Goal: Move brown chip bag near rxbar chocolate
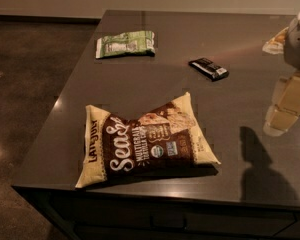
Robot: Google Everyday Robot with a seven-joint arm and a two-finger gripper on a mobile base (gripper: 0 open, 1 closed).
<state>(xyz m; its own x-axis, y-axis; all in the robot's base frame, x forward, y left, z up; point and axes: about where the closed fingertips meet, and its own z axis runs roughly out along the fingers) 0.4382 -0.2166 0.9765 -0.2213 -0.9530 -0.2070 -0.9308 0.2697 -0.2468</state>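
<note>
The brown chip bag [145, 140], puffy cream with a dark brown centre panel and white lettering, lies flat near the front left edge of the dark table [250, 59]. The rxbar chocolate [209, 68], a small black bar with a white patch at its right end, lies further back, right of centre. My gripper [285, 106] hangs at the right edge of the view, above the table, well to the right of the bag and in front of the bar. It touches neither and casts a shadow on the table below it.
A green-and-white bag [125, 44] lies at the back left of the table. A yellowish packet [276, 41] lies at the back right, partly behind my arm. The table's left and front edges drop to a dark floor [25, 84].
</note>
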